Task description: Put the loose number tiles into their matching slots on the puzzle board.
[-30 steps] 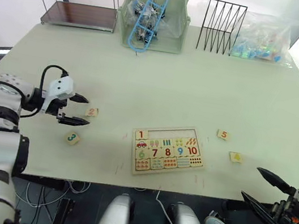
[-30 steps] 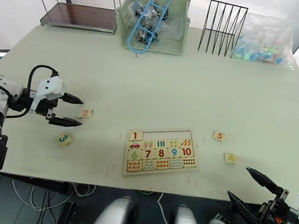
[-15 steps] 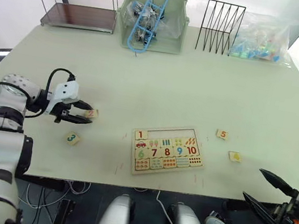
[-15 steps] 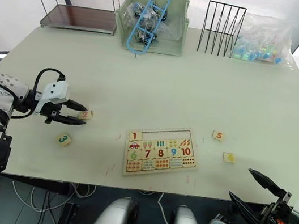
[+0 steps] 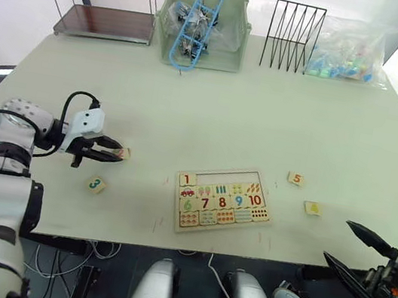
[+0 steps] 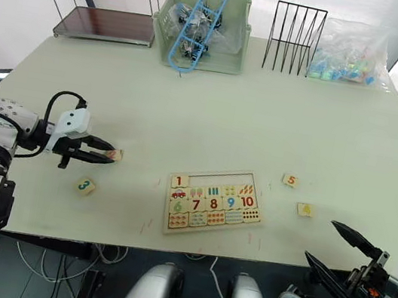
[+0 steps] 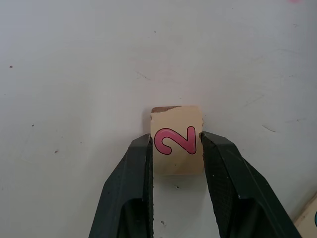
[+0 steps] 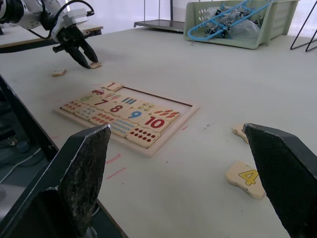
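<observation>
Lying flat on the white table (image 5: 325, 124), the puzzle board (image 5: 224, 200) is holding tile 1 (image 5: 188, 179) in its slot row, the other slots (image 5: 228, 178) sitting empty. The right gripper (image 5: 361, 256) is hanging beyond the near table edge, fingers spread wide. The left gripper (image 7: 176, 148) is pinching tile 2 (image 7: 177, 139) against the tabletop. Tile 3 (image 5: 95, 184) is lying near it; tile 5 (image 5: 296, 178) and tile 4 (image 5: 313, 208) are resting right of the board.

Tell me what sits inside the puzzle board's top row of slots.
In the puzzle board, the 1 tile fills the first slot; the rest of that row shows bare recess. The lower rows hold tiles 6 to 10 and counting pictures.
</observation>
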`<action>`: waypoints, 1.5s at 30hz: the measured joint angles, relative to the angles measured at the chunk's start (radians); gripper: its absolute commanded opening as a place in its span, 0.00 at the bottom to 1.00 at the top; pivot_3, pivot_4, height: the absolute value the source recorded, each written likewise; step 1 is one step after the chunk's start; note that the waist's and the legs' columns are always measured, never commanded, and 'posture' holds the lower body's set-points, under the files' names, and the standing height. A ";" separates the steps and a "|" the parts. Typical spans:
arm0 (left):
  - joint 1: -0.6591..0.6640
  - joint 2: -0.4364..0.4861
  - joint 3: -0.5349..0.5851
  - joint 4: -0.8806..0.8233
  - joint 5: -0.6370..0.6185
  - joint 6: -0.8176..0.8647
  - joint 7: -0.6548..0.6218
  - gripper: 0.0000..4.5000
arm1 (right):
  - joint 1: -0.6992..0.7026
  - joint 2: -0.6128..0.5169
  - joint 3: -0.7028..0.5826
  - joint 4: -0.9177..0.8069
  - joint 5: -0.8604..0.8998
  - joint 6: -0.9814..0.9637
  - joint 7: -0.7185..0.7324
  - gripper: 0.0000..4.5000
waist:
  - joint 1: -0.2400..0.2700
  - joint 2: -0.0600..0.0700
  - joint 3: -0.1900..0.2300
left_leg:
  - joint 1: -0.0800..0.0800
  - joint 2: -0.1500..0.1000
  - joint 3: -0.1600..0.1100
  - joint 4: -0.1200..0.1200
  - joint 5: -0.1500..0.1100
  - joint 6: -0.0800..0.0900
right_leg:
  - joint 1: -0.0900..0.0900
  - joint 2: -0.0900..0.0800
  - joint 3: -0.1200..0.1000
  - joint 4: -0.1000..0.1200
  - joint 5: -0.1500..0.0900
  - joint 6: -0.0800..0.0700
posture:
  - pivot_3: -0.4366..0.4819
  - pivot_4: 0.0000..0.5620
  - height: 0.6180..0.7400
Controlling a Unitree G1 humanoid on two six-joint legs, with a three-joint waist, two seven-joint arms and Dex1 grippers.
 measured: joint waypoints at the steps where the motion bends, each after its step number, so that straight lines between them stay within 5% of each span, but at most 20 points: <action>1: 0.000 0.000 0.000 0.000 0.000 0.000 0.000 0.21 | 0.000 0.000 0.000 0.000 0.000 0.000 0.000 1.00 | 0.000 0.000 0.000 | 0.000 0.000 0.000 0.000 0.000 0.000 | 0.000 0.000 0.000 0.000 0.000 0.000 | 0.48 0.27 1.00; 15: -0.017 -0.028 0.016 -0.008 -0.063 0.019 -0.010 0.21 | -0.012 -0.020 0.002 -0.004 0.000 0.008 0.048 1.00 | 0.003 -0.001 0.000 | -0.001 0.000 0.000 0.000 0.000 0.000 | 0.000 0.000 0.000 0.000 0.000 0.000 | 0.48 0.27 1.00; 23: -0.004 -0.018 -0.134 -0.187 -0.276 0.112 -0.011 0.21 | -0.046 -0.031 0.015 -0.003 0.002 0.011 0.090 1.00 | 0.002 -0.001 0.001 | -0.002 0.000 -0.001 0.000 0.000 0.000 | 0.000 0.000 -0.001 0.000 0.000 0.000 | 0.48 0.27 1.00; 31: 0.107 0.148 -0.338 -0.602 -0.533 0.354 -0.013 0.21 | -0.104 -0.025 0.045 0.020 -0.004 -0.031 0.154 1.00 | 0.002 -0.001 0.001 | -0.001 0.000 -0.001 0.001 0.000 0.000 | 0.000 0.000 0.000 0.000 0.000 0.000 | 0.48 0.27 1.00; 38: 0.182 0.167 -0.305 -0.913 -0.567 0.578 -0.002 0.21 | -0.126 -0.025 0.068 0.043 -0.008 -0.032 0.151 1.00 | 0.007 -0.001 0.001 | -0.001 0.000 -0.001 0.001 0.000 0.000 | 0.000 0.000 0.000 0.000 0.000 0.000 | 0.48 0.27 1.00; 45: 0.222 0.140 -0.227 -1.266 -0.584 0.933 0.156 0.21 | -0.131 -0.025 0.084 0.038 -0.008 -0.028 0.129 1.00 | 0.004 -0.001 0.001 | -0.001 0.000 -0.001 0.001 0.000 0.000 | 0.000 0.000 0.000 0.000 0.000 0.000 | 0.48 0.27 1.00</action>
